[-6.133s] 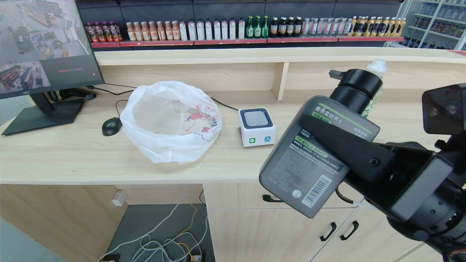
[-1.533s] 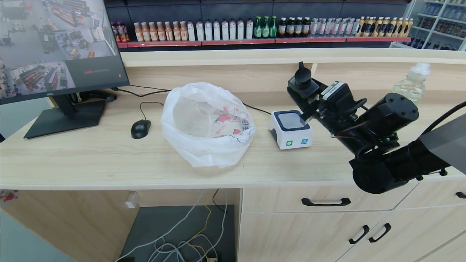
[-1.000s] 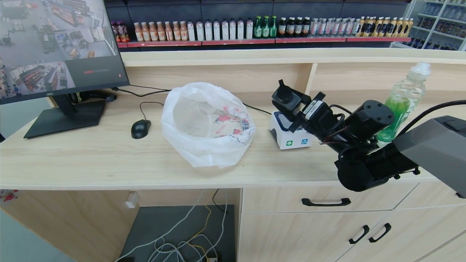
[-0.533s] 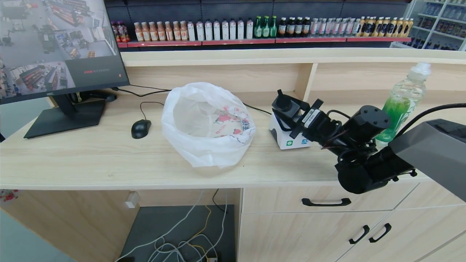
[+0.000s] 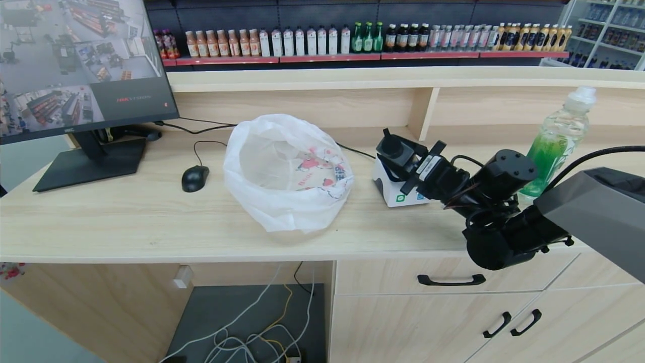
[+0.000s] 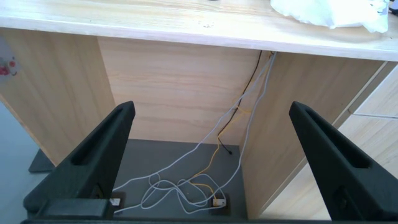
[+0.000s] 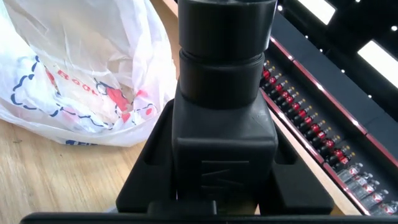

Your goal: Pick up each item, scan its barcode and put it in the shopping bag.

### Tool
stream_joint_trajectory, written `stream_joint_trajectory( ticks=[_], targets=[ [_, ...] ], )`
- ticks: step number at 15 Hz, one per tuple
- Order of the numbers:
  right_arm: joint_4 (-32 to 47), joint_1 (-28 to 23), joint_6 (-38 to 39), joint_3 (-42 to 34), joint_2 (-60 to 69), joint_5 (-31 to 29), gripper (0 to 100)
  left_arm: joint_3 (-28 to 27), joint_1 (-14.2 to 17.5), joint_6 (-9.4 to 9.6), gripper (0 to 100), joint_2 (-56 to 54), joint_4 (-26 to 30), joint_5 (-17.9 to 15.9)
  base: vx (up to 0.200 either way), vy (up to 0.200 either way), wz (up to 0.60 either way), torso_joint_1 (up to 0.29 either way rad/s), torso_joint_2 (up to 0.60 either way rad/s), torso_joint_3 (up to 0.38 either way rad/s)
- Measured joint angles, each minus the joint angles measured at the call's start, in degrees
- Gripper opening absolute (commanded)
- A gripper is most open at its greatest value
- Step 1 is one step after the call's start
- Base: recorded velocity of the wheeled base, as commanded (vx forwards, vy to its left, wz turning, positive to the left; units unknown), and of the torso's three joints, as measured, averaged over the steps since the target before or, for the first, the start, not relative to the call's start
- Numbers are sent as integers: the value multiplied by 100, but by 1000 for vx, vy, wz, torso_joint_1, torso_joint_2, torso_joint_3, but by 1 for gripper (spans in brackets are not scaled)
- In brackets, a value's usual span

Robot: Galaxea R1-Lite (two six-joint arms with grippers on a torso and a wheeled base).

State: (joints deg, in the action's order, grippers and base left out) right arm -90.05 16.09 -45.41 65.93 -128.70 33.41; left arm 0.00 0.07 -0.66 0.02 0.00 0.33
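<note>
**Dark bottle held over the scanner**

Head view: the right end effector [image 5: 412, 169] is clamped on a dark bottle [image 5: 394, 147], just above the white scanner [image 5: 389, 193] on the bench [image 5: 151, 217]. The shopping bag [image 5: 287, 171] sits beside the scanner.

Left wrist view: the left end effector [image 6: 211, 118] hangs below the bench edge, with its fingers wide apart.

Right wrist view: the bottle [image 7: 224, 93] is gripped tight, near the bag [image 7: 74, 81].

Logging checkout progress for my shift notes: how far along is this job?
Done: the dark bottle is picked up, the right gripper shut on it. In hand: it is held over the scanner for its barcode. Left: bagging it, since no item shows in the shopping bag, then the green bottle standing on the counter.
</note>
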Motion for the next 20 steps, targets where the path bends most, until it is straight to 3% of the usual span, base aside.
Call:
stream_joint_trajectory(
  ticks=[16,20],
  targets=[
    [33,-37,145,0,118,-63,0,0,0,-2,100,0,0,0,0,0,0,0,0,0],
    [13,2,507,-143,533,-534,0,0,0,-2,100,0,0,-1,0,0,0,0,0,0]
  ],
)
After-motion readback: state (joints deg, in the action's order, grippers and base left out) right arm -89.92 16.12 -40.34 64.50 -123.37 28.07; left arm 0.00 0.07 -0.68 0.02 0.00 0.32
